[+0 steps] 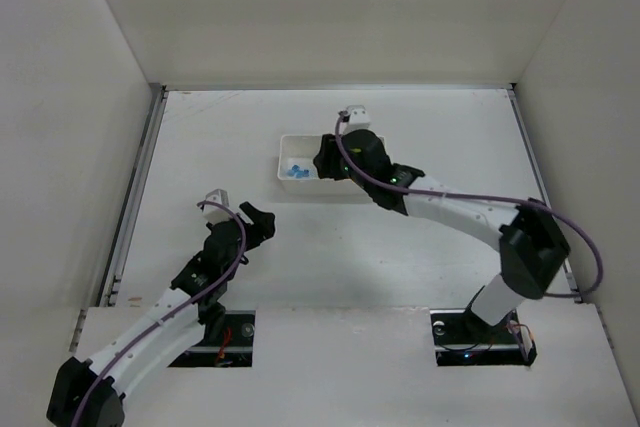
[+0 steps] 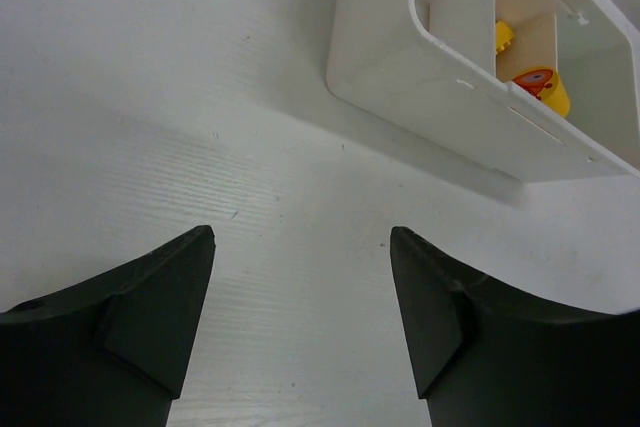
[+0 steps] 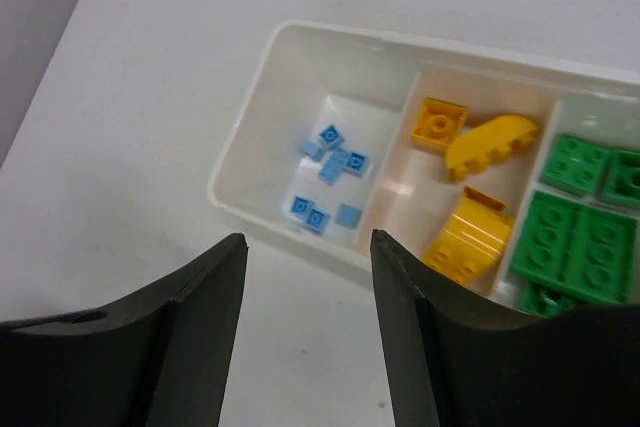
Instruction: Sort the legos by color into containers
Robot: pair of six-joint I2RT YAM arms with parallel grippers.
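The white tray (image 3: 262,67) has three compartments side by side. Several small light blue legos (image 3: 330,162) lie in its left one, yellow-orange legos (image 3: 470,232) in the middle one and green legos (image 3: 575,237) in the right one. My right gripper (image 3: 308,239) hangs open and empty over the tray's near edge. In the top view it (image 1: 322,159) covers part of the tray (image 1: 285,143), but the blue legos (image 1: 297,172) show. My left gripper (image 2: 302,232) is open and empty above bare table, with the tray (image 2: 380,67) ahead to its right and yellow legos (image 2: 545,87) inside. From above it (image 1: 258,219) sits left of the tray.
White walls enclose the table on the left, back and right. A metal rail (image 1: 135,197) runs along the left edge. The right arm (image 1: 470,217) stretches diagonally from its base to the tray.
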